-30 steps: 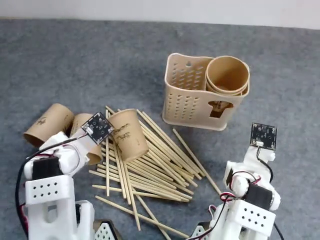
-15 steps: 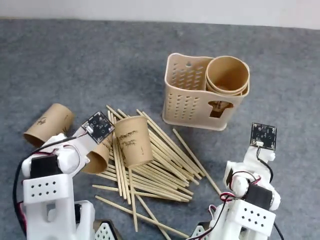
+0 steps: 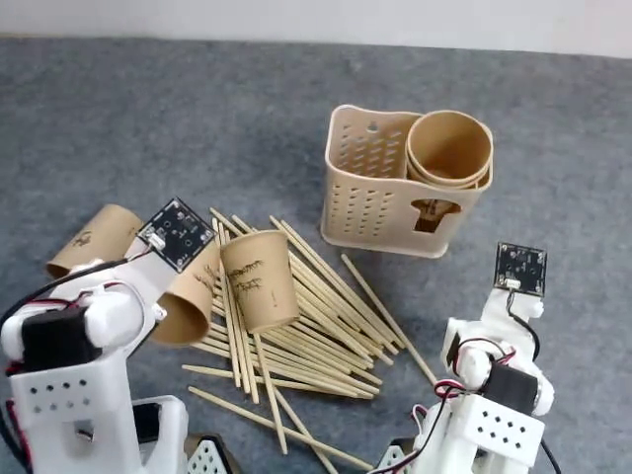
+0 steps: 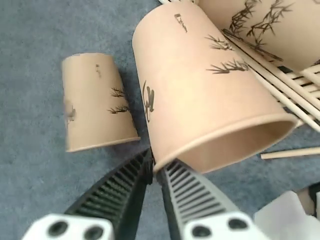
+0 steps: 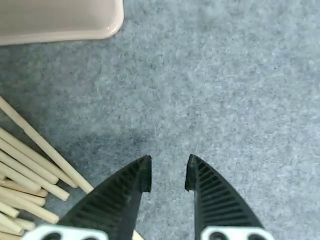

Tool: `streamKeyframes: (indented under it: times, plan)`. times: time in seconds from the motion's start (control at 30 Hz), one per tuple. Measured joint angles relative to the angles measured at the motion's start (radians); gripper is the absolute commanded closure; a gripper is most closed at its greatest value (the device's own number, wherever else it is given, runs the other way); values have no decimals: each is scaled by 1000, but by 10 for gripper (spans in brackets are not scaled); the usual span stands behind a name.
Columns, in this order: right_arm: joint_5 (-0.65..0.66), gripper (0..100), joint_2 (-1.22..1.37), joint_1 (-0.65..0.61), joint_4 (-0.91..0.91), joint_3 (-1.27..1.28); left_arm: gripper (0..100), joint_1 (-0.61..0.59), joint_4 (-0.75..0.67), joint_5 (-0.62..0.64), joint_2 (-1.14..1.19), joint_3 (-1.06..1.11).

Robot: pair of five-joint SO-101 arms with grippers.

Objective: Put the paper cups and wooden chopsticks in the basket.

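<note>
**High view, read left to right.** At the left edge, the leftmost cup (image 3: 94, 240) lies on its side on the grey counter (image 3: 148, 118). Just right of it lies the gripped cup (image 3: 188, 294), tilted with its mouth toward the lower left, where the left arm (image 3: 74, 346) stands. In the left wrist view, the left hand (image 4: 153, 167) is closed to a narrow slit. The wall of this cup at the rim is pinched between its ribbed fingers (image 4: 120, 195). A third cup (image 3: 260, 279) rests just beside the gripped cup, on the wooden chopsticks (image 3: 316, 316) spread across lower centre. The basket (image 3: 370, 188) stands upright at upper centre-right, with stacked cups (image 3: 449, 148) in its right-hand part. The right arm (image 3: 499, 395) is at lower right. The right hand (image 5: 167, 175) is partly open and holds nothing. It hangs over bare counter, near the chopstick ends and a corner of the basket.
</note>
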Motion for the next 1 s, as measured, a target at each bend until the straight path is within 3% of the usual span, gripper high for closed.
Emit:
streamKeyframes:
  times: [0.5, 1.0]
  plan:
    - [0, 868, -2, 0, -55, 84, 995, 2, 35, 163, 0, -236]
    - [-21, 873, -2, 0, -64, 84, 995, 219, 78, 315, 89, -428]
